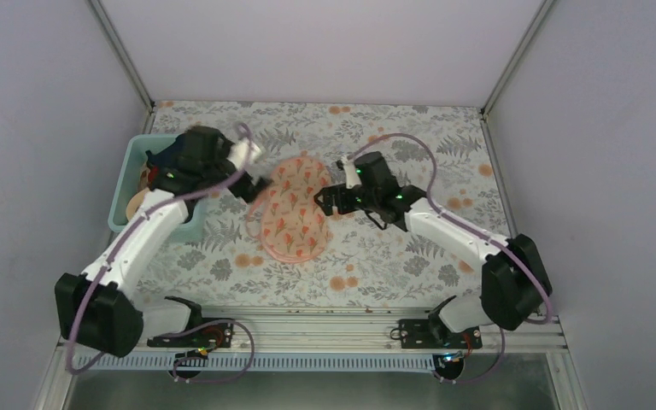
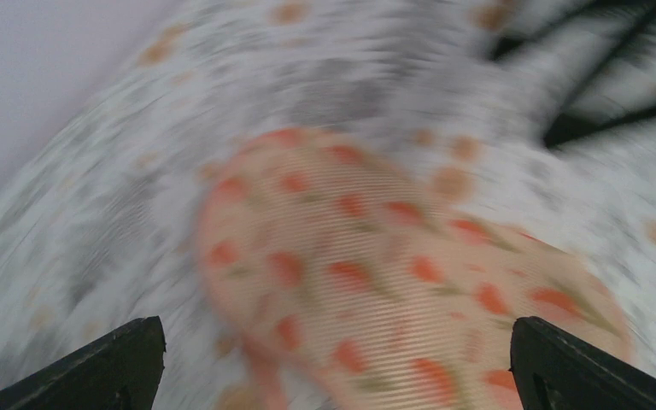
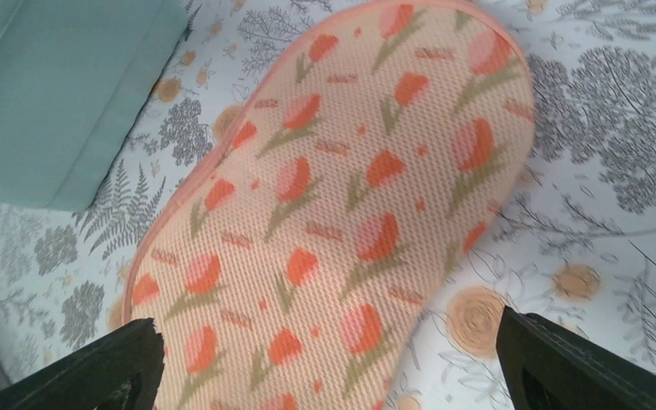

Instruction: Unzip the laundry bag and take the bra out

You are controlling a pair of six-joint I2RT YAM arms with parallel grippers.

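Left hand (image 2: 335, 329) and right hand (image 3: 331, 329) are both wide open and empty, either side of the flat peach-pink flowery mesh laundry bag (image 1: 295, 207) on the counter (image 1: 393, 256).

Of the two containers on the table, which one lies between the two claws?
The flat peach-pink laundry bag with orange-red flowers lies between the left claw and right claw; the teal bin stands apart, outside the left claw.

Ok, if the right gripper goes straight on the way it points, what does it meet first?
Most likely the laundry bag: in the wrist view it fills the space ahead of the open right gripper. Depth is unclear.
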